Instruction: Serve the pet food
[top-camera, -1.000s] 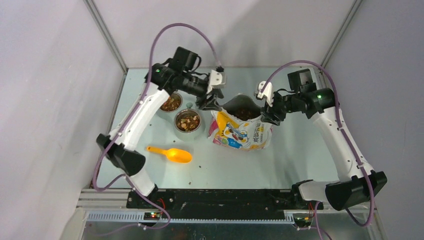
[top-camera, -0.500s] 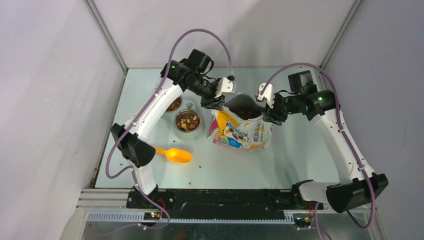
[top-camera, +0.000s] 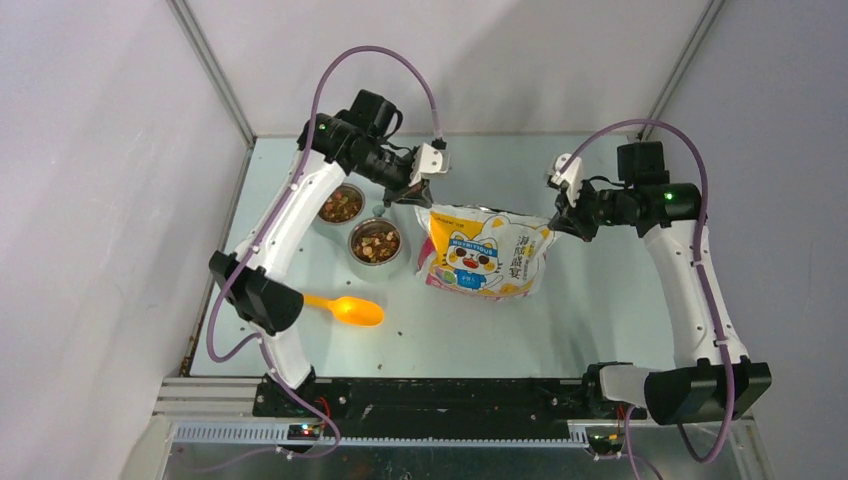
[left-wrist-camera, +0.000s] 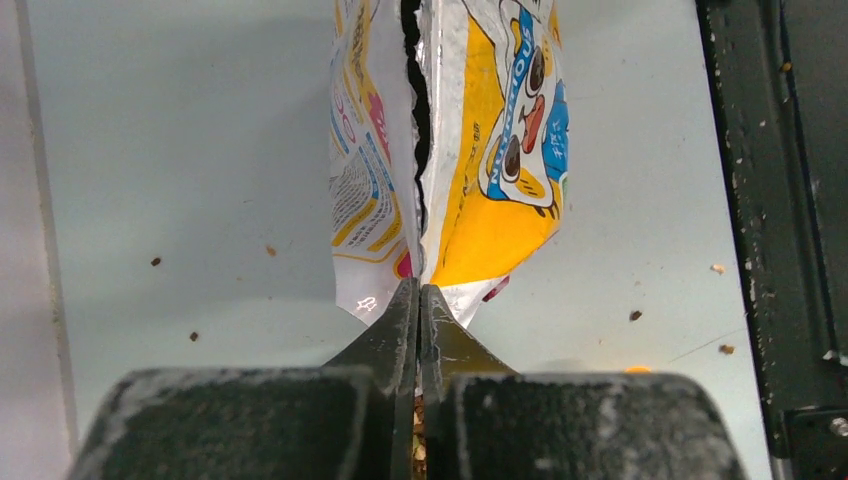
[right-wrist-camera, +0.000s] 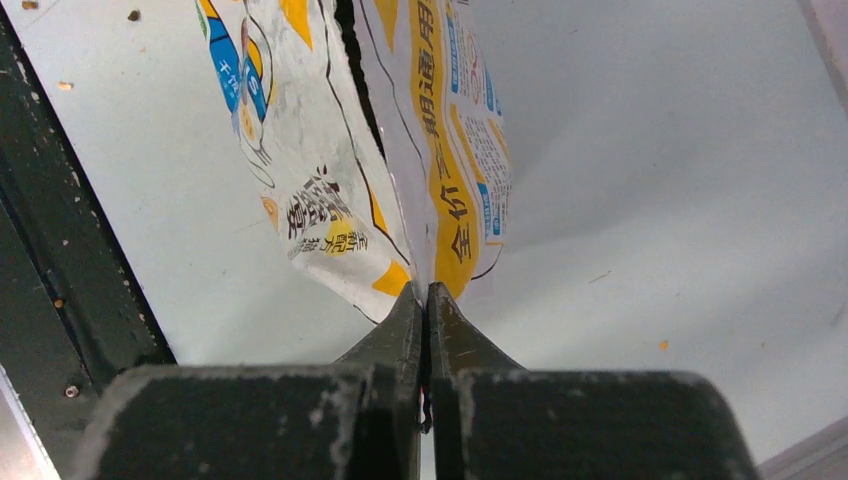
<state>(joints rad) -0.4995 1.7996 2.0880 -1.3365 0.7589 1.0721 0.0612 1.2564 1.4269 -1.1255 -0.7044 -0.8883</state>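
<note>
The left end effector (top-camera: 416, 192) is closed, and its two fingertips press together on one upper corner of the bag (top-camera: 485, 252). In the left wrist view the folded edge of the bag goes directly into the tip of the closed fingers, so the corner is clamped between them. The right end effector (top-camera: 563, 221) is closed in the same way on the opposite upper corner, and its wrist view shows the printed foil pinched at the fingertips.

The bag hangs between the two end effectors with its top edge stretched into a nearly straight line from one to the other. Its mouth is pulled flat, with only a narrow dark slit visible in the wrist views. The side with the cartoon cat faces the arm bases.

The pet food (top-camera: 376, 243) is in two steel bowls (top-camera: 341, 205), which stand on the bench (top-camera: 600, 310) just beside the left end effector, on its outer side away from the bag. One bowl is almost level with this end effector and the other is a little closer to the arm bases. A few loose pieces (left-wrist-camera: 635, 315) lie on the bench under and around the left end effector. An orange scoop (top-camera: 351, 310) lies on the bench closer to the arm bases than the bowls, apart from both end effectors.
</note>
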